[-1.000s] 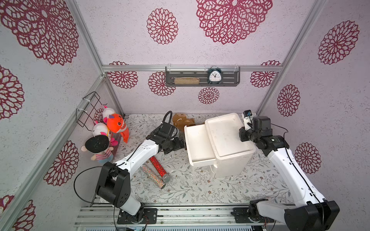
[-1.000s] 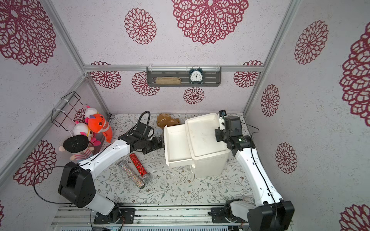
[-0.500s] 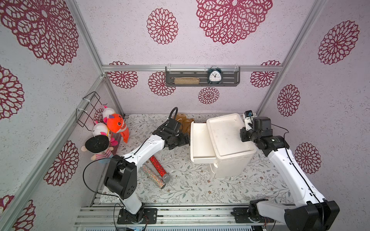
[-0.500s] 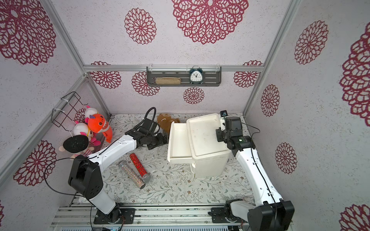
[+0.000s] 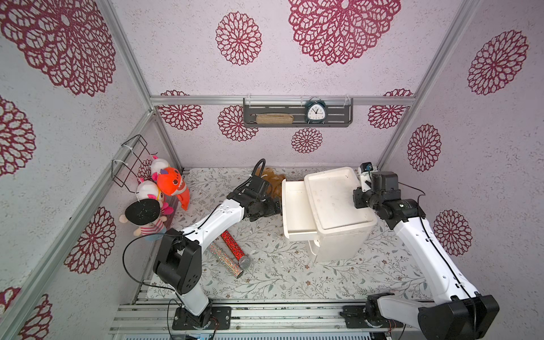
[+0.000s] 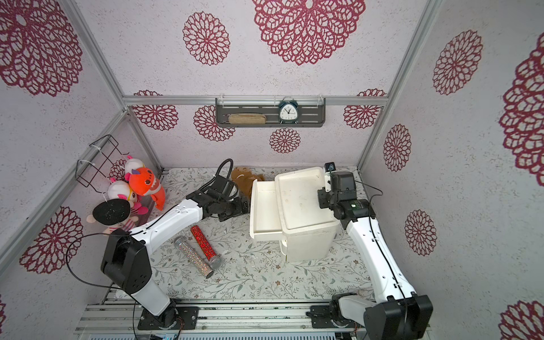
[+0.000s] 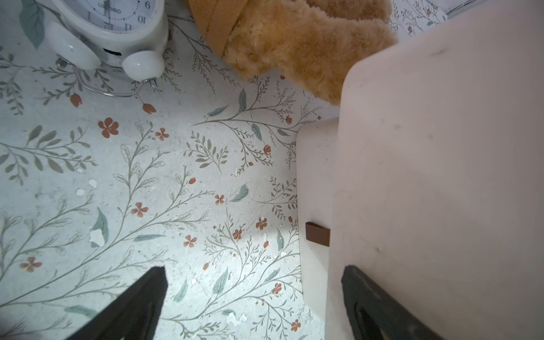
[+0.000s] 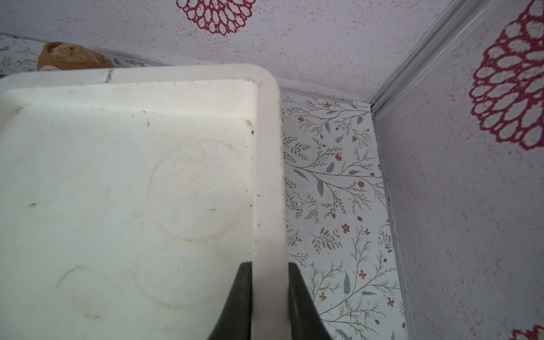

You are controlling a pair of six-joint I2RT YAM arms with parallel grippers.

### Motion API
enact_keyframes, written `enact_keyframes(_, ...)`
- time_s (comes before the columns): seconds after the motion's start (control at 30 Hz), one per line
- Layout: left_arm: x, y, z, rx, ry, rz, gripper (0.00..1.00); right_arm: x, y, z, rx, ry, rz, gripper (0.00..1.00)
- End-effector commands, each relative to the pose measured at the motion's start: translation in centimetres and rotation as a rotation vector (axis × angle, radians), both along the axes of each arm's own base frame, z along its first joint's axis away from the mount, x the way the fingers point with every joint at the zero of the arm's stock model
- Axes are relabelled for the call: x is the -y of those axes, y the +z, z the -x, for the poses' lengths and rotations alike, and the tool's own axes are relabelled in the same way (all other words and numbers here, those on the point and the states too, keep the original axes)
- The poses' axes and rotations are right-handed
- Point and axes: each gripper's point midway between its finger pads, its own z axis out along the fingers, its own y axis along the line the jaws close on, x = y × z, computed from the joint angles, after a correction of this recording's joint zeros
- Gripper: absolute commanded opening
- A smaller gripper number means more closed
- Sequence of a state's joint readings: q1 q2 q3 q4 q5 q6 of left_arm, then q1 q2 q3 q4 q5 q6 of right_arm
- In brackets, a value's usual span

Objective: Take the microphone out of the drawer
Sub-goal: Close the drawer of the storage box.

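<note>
Right wrist view: the right pincer clamps narrowly on the raised rim of the white drawer unit. The left pincer gapes wide just beside the pulled-out drawer. In a top view, a red microphone and a silver microphone lie side by side on the bench, outside the drawer.

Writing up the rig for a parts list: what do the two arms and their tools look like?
The left arm and right arm have white shells, black joints and bases, and thin black cables. The left tool and right tool have black tapered fingers.
</note>
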State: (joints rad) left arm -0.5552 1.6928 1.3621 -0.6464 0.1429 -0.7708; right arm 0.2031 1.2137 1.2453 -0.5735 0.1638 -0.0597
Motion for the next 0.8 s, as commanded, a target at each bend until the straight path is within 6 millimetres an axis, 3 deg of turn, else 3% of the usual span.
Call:
enact_keyframes(0.0,3.8,1.2,4.5,-0.049,-0.213,0.063,0.97,-0.2,2.0,-1.5,0.082,-0.057,-0.012,0.0)
enact_keyframes(0.3,1.6,0.5,7.5,-0.089,-0.297,-0.024,0.97,-0.1,1.7,-1.5,0.079,-0.058,-0.007,0.0)
enact_keyframes(0.5,2.2,1.1,7.9,-0.084,-0.339,-0.002,0.97,-0.2,2.0,-1.5,0.085,-0.051,-0.013,0.0)
enact_keyframes(0.77,4.3,2.3,6.8,-0.052,-0.376,0.057,0.97,-0.8,2.3,-1.2,0.097,-0.011,-0.027,0.0)
